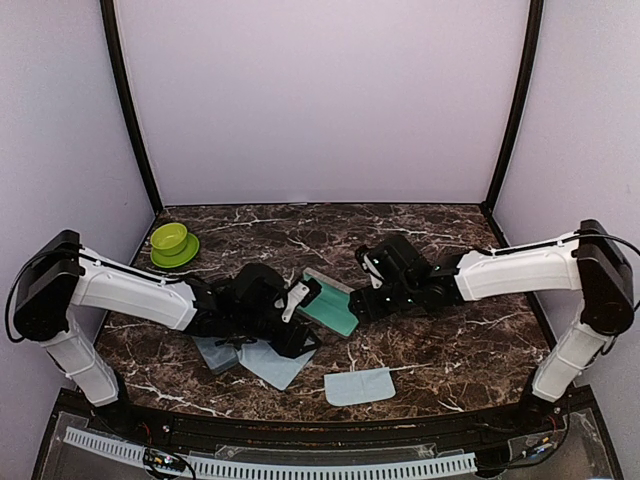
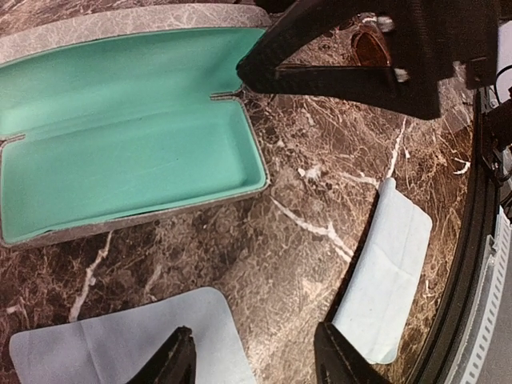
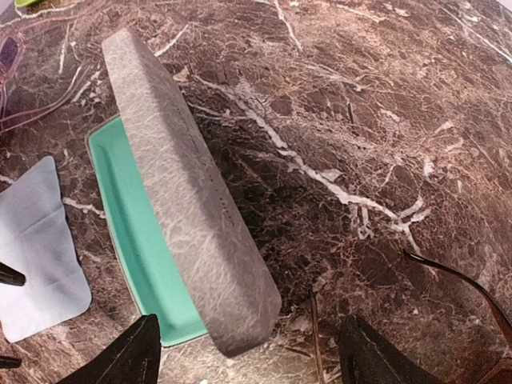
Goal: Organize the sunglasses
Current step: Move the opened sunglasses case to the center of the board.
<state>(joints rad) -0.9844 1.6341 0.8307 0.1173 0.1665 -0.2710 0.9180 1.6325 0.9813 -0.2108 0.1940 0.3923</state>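
Observation:
An open grey case [image 1: 328, 305] with teal lining lies mid-table. In the left wrist view its teal inside [image 2: 120, 144] is empty. My right gripper [image 1: 366, 298] hangs open just right of the case; its fingers straddle the raised lid's end [image 3: 240, 312]. A thin dark temple of the sunglasses [image 3: 456, 280] lies on the marble at its right, and a brown lens [image 2: 372, 44] shows behind it. My left gripper [image 1: 298, 312] is open and empty over bare marble [image 2: 254, 332], near the case's front.
Two pale blue cloths lie in front of the case [image 1: 272, 362] [image 1: 360, 386]. A closed grey case [image 1: 213, 352] lies under my left arm. A green bowl [image 1: 172, 242] stands at the back left. A purple-tinted pair [image 3: 12, 60] shows at the right wrist view's left edge.

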